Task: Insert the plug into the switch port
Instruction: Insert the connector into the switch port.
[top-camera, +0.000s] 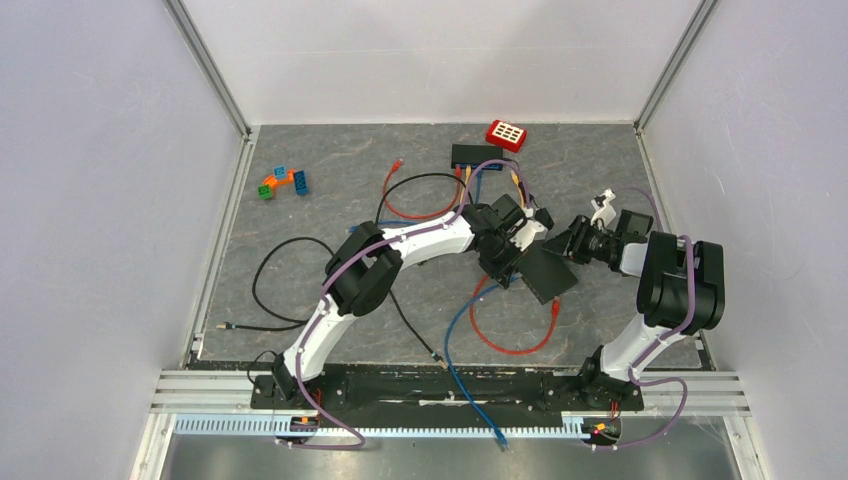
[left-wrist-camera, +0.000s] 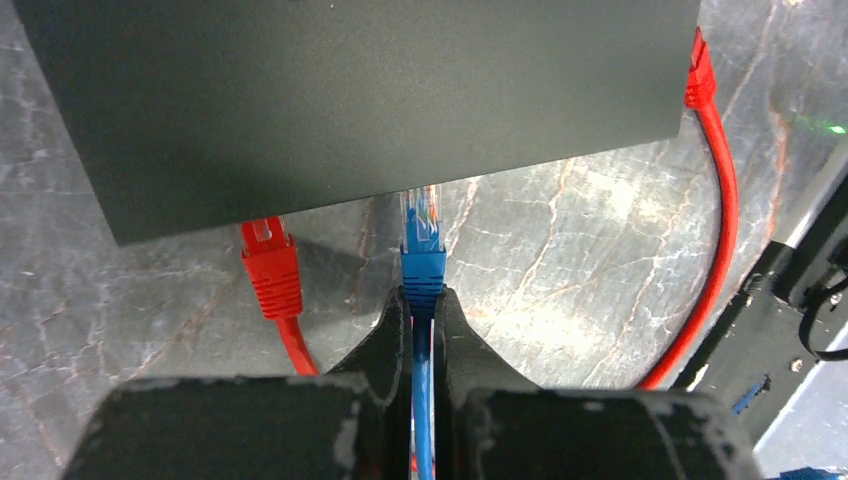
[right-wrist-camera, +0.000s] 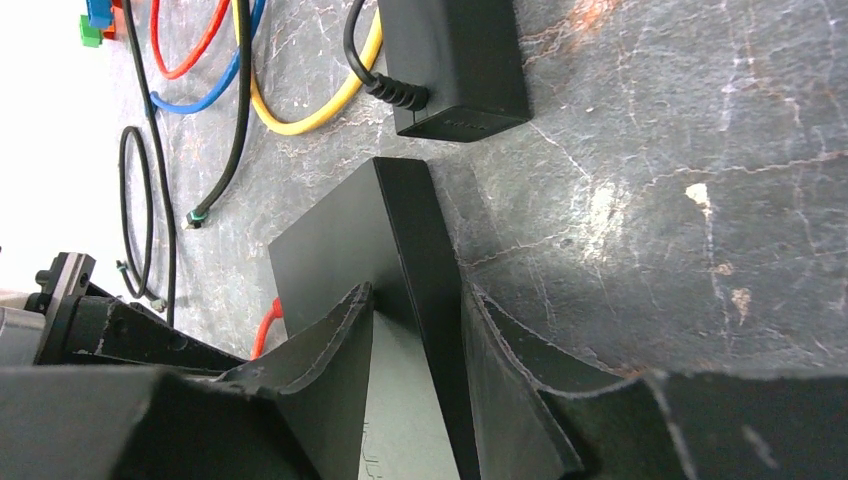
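Observation:
The black switch (top-camera: 548, 272) lies mid-table, tilted, its flat face (left-wrist-camera: 350, 100) filling the top of the left wrist view. My left gripper (left-wrist-camera: 423, 300) is shut on the blue plug (left-wrist-camera: 422, 262) just behind its boot. The plug's clear tip reaches the switch's near edge; the port is hidden, so I cannot tell how deep the tip sits. A red plug (left-wrist-camera: 270, 270) meets the same edge to its left. My right gripper (right-wrist-camera: 418, 300) is closing on the switch (right-wrist-camera: 400, 230), one finger on its top face and one on the other side of its thin edge.
A second black box (top-camera: 478, 155) with yellow, blue and red cables stands at the back, beside a red block (top-camera: 506, 134). Toy bricks (top-camera: 283, 182) lie at the back left. Black (top-camera: 275, 290), red (top-camera: 510, 340) and blue (top-camera: 470, 385) cables loop over the mat.

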